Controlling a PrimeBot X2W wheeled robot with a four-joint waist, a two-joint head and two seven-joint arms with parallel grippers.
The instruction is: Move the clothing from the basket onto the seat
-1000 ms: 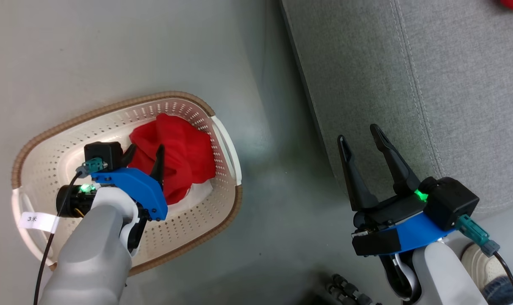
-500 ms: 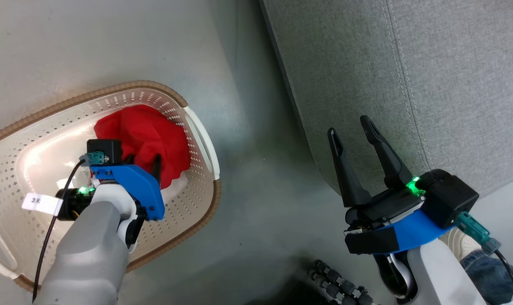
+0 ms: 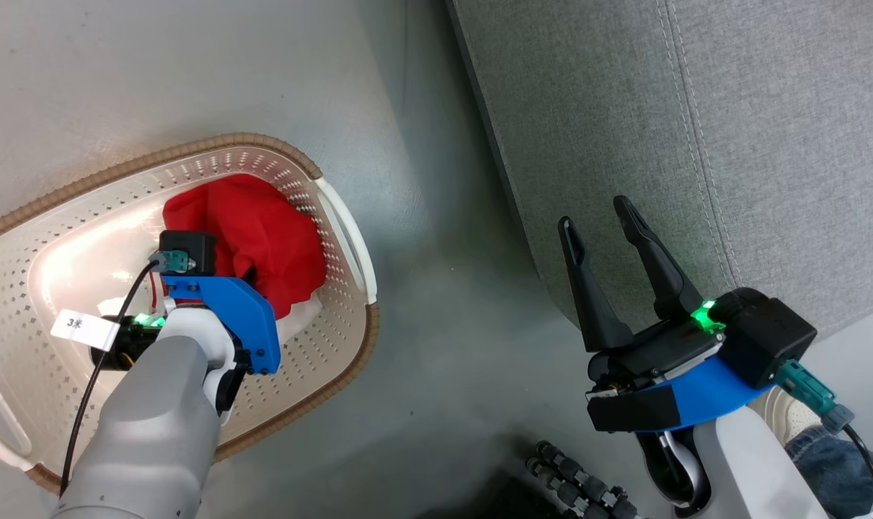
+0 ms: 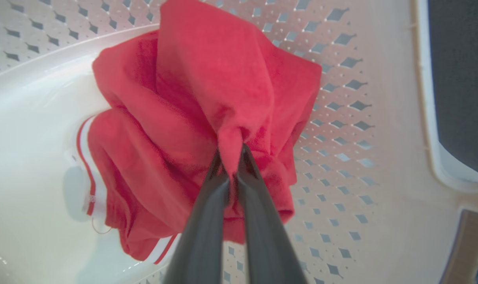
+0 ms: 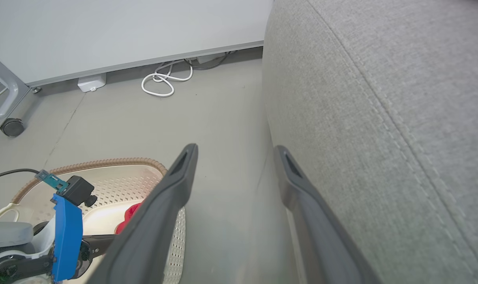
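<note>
The cream basket [image 3: 191, 148] with its brown rim sits on the floor at the left. A crumpled red garment [image 3: 252, 234] with white stripes along its lower edge [image 4: 85, 157] lies against the basket's perforated wall [image 4: 341, 157]. My left gripper [image 4: 231, 152] reaches down into the basket and is shut on a raised fold of that red cloth; in the head view its blue wrist mount [image 3: 227, 310] covers the fingers. My right gripper [image 3: 598, 216] hangs open and holds nothing, just off the rounded front edge of the grey seat [image 3: 732, 144], which also shows in the right wrist view [image 5: 381, 98].
Grey floor runs between the basket and the seat. A black ribbed hose [image 3: 573, 483] lies at the bottom edge, and a person's denim leg [image 3: 851, 461] is at the lower right. By the far wall are a coiled white cable [image 5: 164, 81] and a caster wheel [image 5: 12, 127].
The left fingers, spread over the red cloth a second ago, have come together on a fold of it. The head camera shifted, moving the whole picture. The right gripper stays open.
</note>
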